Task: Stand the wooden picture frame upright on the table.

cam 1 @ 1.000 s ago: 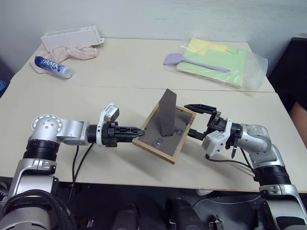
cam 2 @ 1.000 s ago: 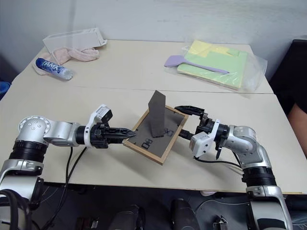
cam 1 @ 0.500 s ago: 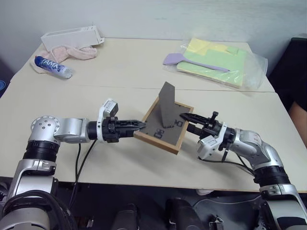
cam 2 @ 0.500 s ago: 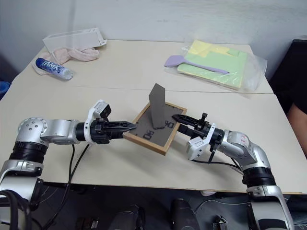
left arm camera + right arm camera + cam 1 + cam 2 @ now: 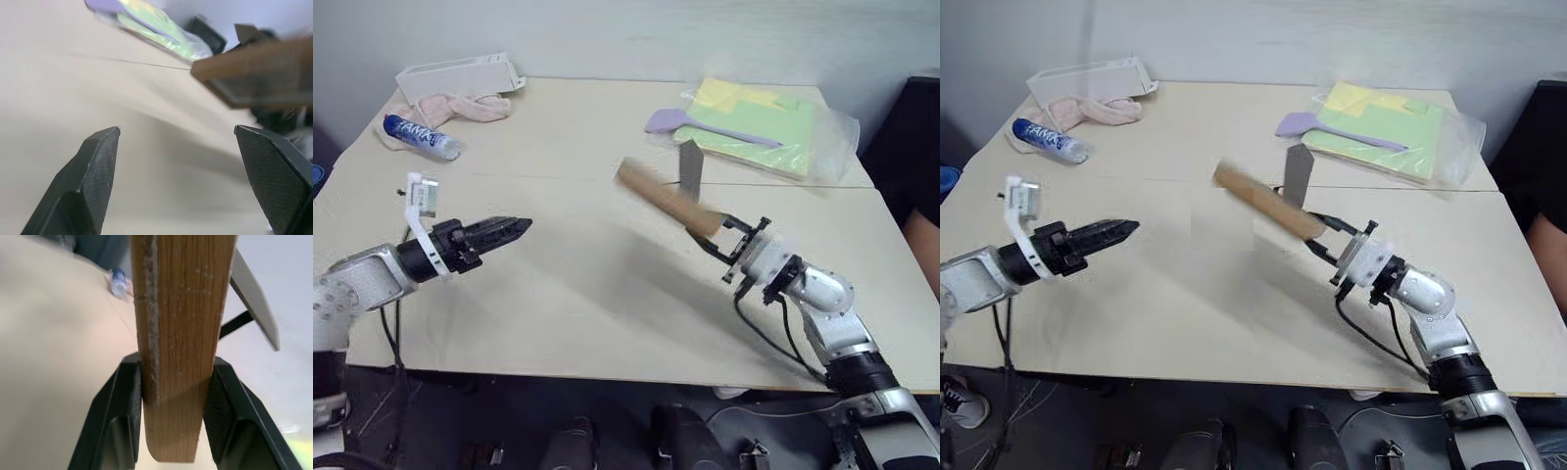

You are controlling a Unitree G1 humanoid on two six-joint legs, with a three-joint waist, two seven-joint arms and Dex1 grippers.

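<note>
The wooden picture frame (image 5: 661, 196) is lifted off the table (image 5: 578, 294) and blurred. I see it edge-on as a slanted light-wood bar. Its grey easel stand (image 5: 690, 168) sticks up from its back. My right gripper (image 5: 713, 233) is shut on the frame's lower right end. In the right wrist view the wood edge (image 5: 181, 308) sits clamped between both fingers (image 5: 124, 401). My left gripper (image 5: 514, 227) hovers well left of the frame, open and holding nothing. In the left wrist view its fingers (image 5: 98, 161) stand wide apart, pointing toward the frame (image 5: 259, 73).
At the back left lie a blue water bottle (image 5: 421, 137), a pink towel (image 5: 460, 106) and a white tray (image 5: 460, 73). At the back right a purple spatula (image 5: 705, 125) rests on yellow-green folders in clear plastic (image 5: 773, 122). A thin seam (image 5: 558, 179) crosses the table.
My left gripper let go of the frame's left edge, opened and pulled away to the left. My right gripper closed on the right edge, rolled, and tilted the frame edge-on above the table.
</note>
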